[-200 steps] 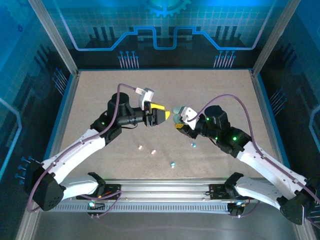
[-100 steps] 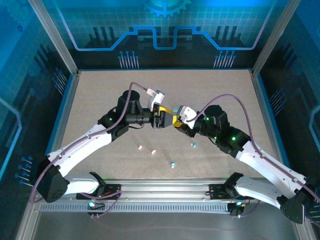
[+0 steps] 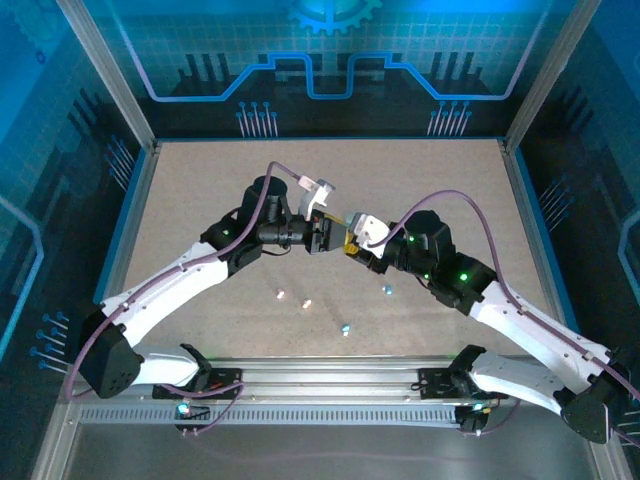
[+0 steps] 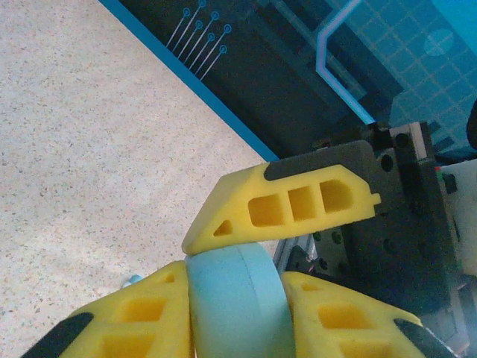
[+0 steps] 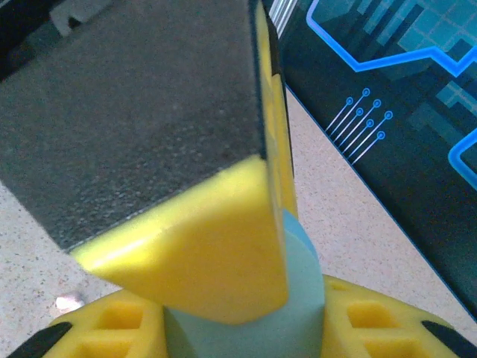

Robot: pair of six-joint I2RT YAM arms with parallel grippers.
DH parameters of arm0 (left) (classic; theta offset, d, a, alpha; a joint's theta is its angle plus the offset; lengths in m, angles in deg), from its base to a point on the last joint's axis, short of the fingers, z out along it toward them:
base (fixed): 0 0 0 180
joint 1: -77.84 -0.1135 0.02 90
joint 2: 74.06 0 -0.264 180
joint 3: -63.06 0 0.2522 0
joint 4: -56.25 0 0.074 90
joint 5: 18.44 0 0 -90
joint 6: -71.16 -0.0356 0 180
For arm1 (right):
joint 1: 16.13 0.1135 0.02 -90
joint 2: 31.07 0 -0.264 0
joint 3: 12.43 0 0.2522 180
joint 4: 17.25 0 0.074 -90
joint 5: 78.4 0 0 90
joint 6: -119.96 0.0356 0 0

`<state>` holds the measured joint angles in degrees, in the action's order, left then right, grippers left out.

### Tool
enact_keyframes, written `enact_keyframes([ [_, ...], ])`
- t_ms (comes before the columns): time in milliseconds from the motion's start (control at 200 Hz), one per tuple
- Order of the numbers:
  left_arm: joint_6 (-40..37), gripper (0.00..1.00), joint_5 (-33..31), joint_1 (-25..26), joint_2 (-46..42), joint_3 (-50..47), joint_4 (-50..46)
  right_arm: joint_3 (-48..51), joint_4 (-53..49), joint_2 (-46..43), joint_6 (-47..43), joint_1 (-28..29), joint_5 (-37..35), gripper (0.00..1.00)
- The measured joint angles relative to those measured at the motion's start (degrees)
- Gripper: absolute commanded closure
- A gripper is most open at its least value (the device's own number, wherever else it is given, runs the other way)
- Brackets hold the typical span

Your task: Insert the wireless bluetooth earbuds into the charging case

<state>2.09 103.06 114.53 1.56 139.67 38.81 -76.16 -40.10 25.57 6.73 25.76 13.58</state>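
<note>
Grippers facing tip to tip at centre: left gripper (image 3: 330,238) & right gripper (image 3: 352,245) are both pinching shut on the pale-blue charging case (image 4: 237,298), holding it off the table (image 3: 200,200), while four earbuds (image 3: 306,303) are lying loose toward the near edge, one nearest the right gripper; wrist cams are showing the grip, top cam the earbuds.

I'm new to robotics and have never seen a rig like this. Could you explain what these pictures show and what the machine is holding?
Two robot arms are bolted at the near edge of a table. The wide picture looks down from above; the two close-ups come from a camera on each wrist. Four tiny earbuds lie loose on the table. In the middle the left gripper and right gripper meet, both clamped on one light blue charging case, crossways to each other.
</note>
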Motion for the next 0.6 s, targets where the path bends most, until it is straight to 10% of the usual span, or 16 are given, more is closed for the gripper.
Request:
enact_keyframes([
  [235,6.3,0.89,-1.1,-0.2,-1.0,-1.5,4.6,5.4,7.8,-4.8,-1.5,0.2,-1.2,0.39],
  [600,28.3,0.90,-0.9,-1.4,-4.9,-11.2,25.7,16.3,25.4,-11.1,4.7,-10.0,11.1,0.42],
])
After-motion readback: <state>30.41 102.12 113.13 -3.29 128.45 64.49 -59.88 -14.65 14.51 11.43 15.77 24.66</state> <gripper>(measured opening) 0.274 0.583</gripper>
